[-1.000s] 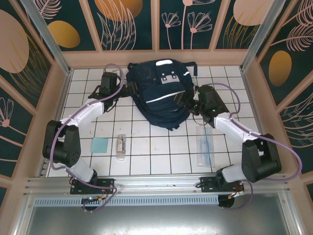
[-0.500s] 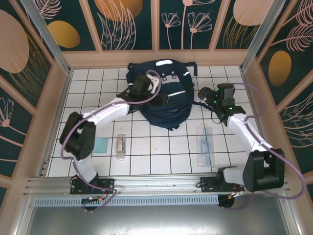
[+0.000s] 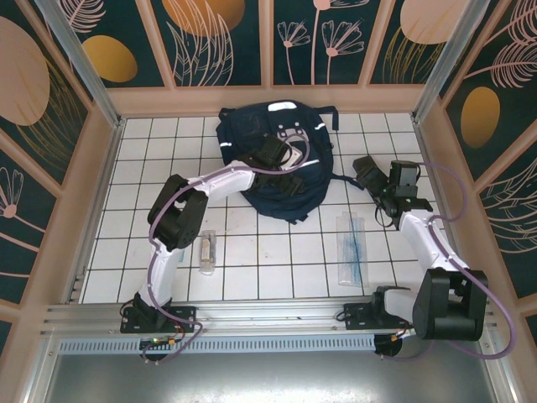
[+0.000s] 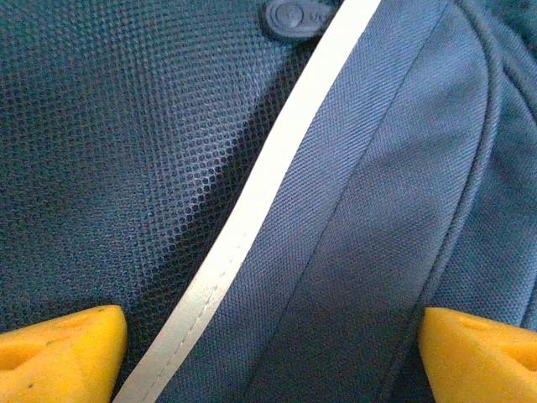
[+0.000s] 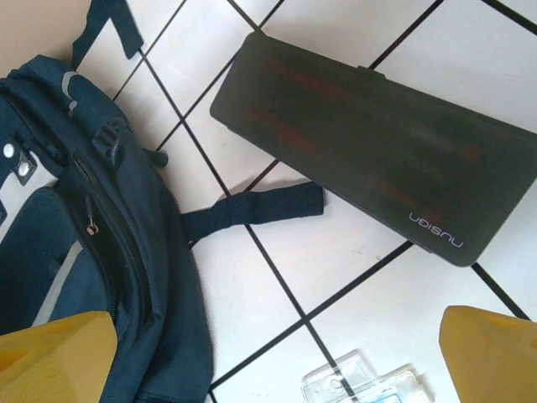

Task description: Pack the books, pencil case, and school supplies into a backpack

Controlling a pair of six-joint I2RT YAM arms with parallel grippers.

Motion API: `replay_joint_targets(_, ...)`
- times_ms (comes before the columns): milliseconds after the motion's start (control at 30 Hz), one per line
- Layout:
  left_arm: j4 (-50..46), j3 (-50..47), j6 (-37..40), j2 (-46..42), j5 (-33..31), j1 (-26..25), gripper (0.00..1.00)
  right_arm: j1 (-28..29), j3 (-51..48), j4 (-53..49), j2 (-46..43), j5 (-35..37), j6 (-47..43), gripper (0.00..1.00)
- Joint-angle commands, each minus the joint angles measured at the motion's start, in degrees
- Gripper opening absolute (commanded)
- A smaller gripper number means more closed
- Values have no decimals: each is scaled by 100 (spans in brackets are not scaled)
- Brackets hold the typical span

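Near the centre in the top view, the left hand (image 3: 281, 157) had swung from the backpack's (image 3: 289, 197) side onto its front, fingers apart just over the white stripe (image 4: 252, 218). Right of the bag, the right hand (image 5: 273, 357) had backed away and spread wide above the black pencil case (image 5: 377, 168) on the counter (image 3: 252, 252). That case looked the likely next pick. The tube packet (image 3: 207, 250) and clear sleeve (image 3: 351, 249) lay unpacked in the lower middle.

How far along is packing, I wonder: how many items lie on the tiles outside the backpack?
4: pencil case right of the backpack, clear sleeve nearer, tube packet front-left, blue square mostly under the left arm. Left arm may hide others.
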Motion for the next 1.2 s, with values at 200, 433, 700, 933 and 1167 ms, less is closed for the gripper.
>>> replay_joint_targets(200,-842,443,317,740,-680,37,83,-143,96,69,-65,79,-225,99)
replay_joint_targets(433,-928,-193,364,257,163,35,96,-241,448,-15,234,219,-577,99)
replay_joint_targets(700,-1049,145,417,1122,-585,29,70,-240,456,181,479,-71,-563,99)
replay_joint_targets(933,-592,-317,242,524,-482,34,0,-231,697,182,881,425,-1177,99)
replay_joint_targets(1167,-392,-297,-191,-557,292,131,0,-239,1702,-205,2254,604,-2770,99)
